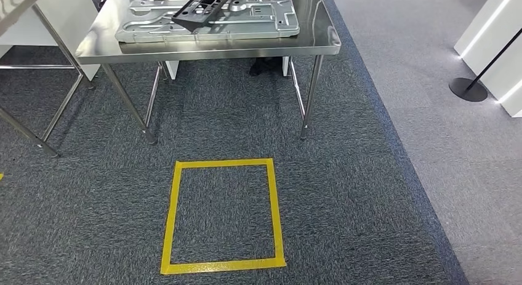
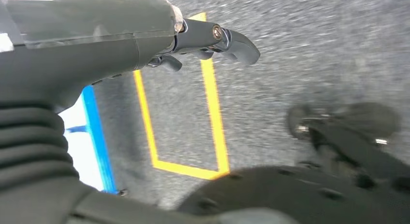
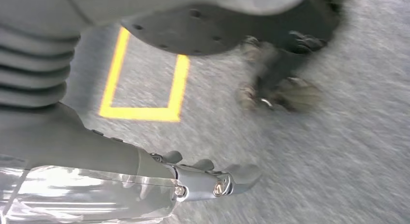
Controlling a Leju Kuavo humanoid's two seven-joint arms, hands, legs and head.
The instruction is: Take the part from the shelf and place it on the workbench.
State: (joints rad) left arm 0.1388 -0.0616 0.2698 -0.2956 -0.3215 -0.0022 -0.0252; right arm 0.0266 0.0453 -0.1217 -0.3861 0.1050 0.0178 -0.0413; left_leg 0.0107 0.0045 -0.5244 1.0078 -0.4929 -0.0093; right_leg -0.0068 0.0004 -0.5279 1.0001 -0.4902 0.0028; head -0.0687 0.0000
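Stainless steel forms the shiny workbench (image 1: 184, 48) seen at the top of the head view, standing on thin metal legs on dark grey carpet (image 1: 345, 192). On the bench top, toward its front edge, a large flat silver cast-metal plate (image 1: 258, 23) with ribs and cut-outs is laid, running almost from the left side to the right side of the top. A smaller dark grey flat metal part (image 1: 200, 11) with holes is rested on top of that plate, tilted, nearer the plate's left half and reaching back toward the far edge of the bench. A second steel table (image 1: 18, 5) is seen at the upper left corner, just beside the workbench. A square of yellow tape (image 1: 223, 214) is marked on the carpet in front of the workbench, well apart from its legs. A black round stand base (image 1: 468, 89) with a thin pole is placed on the lighter grey floor at the right. In the left wrist view, the left hand (image 2: 208, 42) is held above the carpet near the yellow square, its dark fingers (image 2: 241, 46) loosely curled and nothing held in them. In the right wrist view, the right hand (image 3: 212, 178) is likewise held over the carpet, fingers slightly bent and apart, with nothing gripped. Both wrist pictures are blurred.
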